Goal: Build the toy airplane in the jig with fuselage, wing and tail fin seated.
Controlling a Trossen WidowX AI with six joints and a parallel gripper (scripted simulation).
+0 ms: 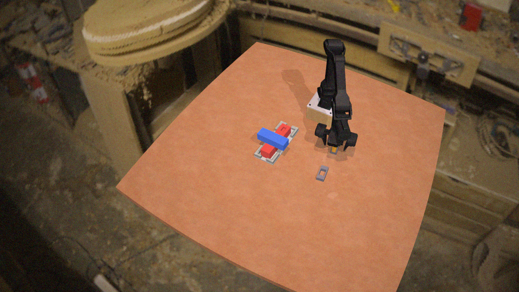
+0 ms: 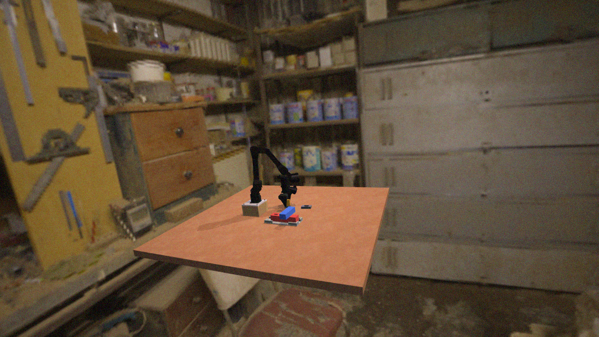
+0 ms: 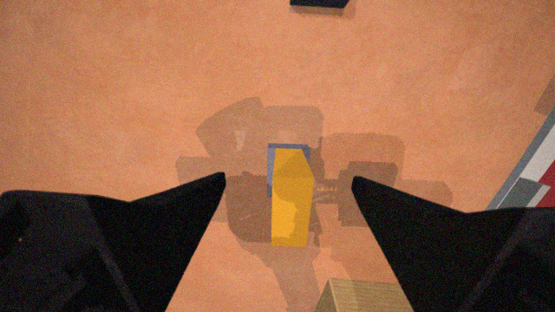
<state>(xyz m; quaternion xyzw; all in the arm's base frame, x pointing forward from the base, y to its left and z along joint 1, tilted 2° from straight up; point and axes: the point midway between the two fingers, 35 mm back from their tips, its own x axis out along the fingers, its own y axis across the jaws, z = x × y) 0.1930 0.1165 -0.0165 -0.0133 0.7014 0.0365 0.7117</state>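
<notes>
Top view: gripper [image 1: 334, 146] [image 2: 286, 204] [image 3: 288, 180] low over the orange-brown table [image 1: 254, 217] [image 2: 326, 247] [image 3: 130, 87], fingers spread wide. Yellow tail fin [image 1: 334, 149] [image 2: 288, 202] [image 3: 291, 199] partly visible beneath it, in a small blue-grey holder [image 1: 333, 153] [image 3: 270, 166]. Near that, a hollow rectangular frame [image 1: 320, 178] [image 2: 306, 207] [image 3: 318, 3] lies flat. Well apart from both, the pale grey cradle [image 1: 294, 132] [image 2: 270, 222] [image 3: 522, 192] bears the red fuselage [image 1: 268, 150] [image 2: 293, 218] [image 3: 550, 173]. Blue wing [image 1: 272, 138] [image 2: 287, 212] lies crosswise on the fuselage; its tab is hidden. Tail socket [image 1: 283, 128] shows open at one end of the fuselage.

Exterior view: black arm [image 1: 341, 86] [image 2: 255, 167] rises from the block base [image 1: 319, 115] [image 2: 254, 209] [image 3: 364, 295], bends over at the top and reaches down to the tail fin. Fin stands upright by the fingers, off the fuselage. Red body looks level in the cradle, wing across its top. Dark frame lies beyond the cradle.

Wrist view: fingertips wide apart, one on each side of the fin, bare table visible between each tip and the yellow sides. Nothing gripped. Holder edges show past the fin's far end. Cradle and fuselage cut into the right border, frame clipped at the upper border, wooden side of the base at the lower.
</notes>
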